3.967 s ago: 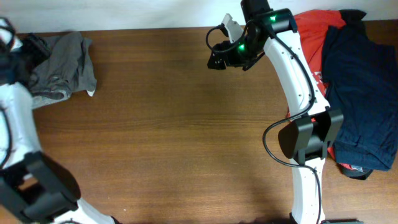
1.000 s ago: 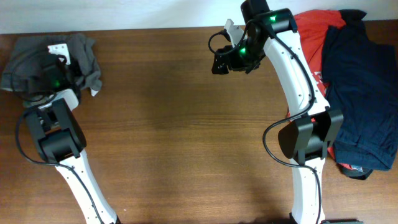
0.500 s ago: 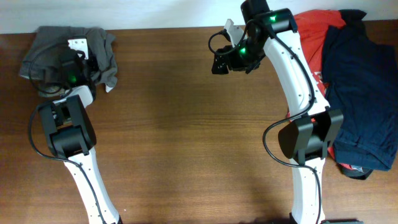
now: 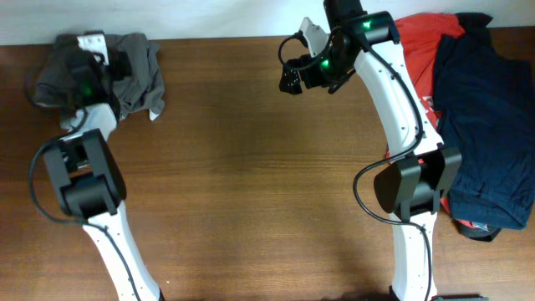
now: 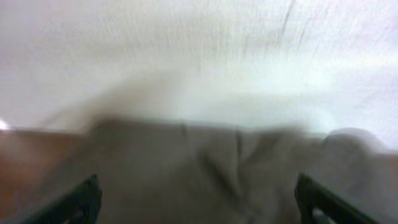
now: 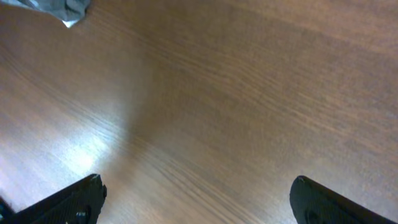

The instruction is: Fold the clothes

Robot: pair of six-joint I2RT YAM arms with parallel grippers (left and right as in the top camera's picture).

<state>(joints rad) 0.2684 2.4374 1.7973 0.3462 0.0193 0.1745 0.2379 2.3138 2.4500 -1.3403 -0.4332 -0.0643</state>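
Two black fingertips [image 5: 87, 200] of the left gripper [image 5: 198, 202] are standing spread wide at the table's back-left corner, released rather than clamped. The crumpled pair of grey-khaki cotton shorts [image 4: 134, 71] is bunching between and ahead of them, with nothing pinched as far as the blurred wrist view shows. The shorts are lying in a loose heap at the far edge of the brown wood-grain table [image 4: 234, 176], just below the white wall [image 5: 199, 56], with the left arm reaching in over them. Judging from the heap, the step in hand is leaving the garment at the back-left corner. Doing that well probably means drawing the open fingers clear rather than catching a handful of layers. The garment should then be left where it lies, so the soft, wrinkled cotton is staying put instead of rolling under itself. A small pale scrap [image 4: 153, 114], likely lining or a pocket, is poking from the heap's right edge. The right gripper [image 6: 196, 202] is hanging open-jawed above bare, glossy boards well apart from the shorts, free to go to the pile at the right. Beyond its arm, a red printed T-shirt [image 4: 418, 38] and a dark navy garment [image 4: 489, 125] are lying piled at the table's right edge, the navy one draped across the red.
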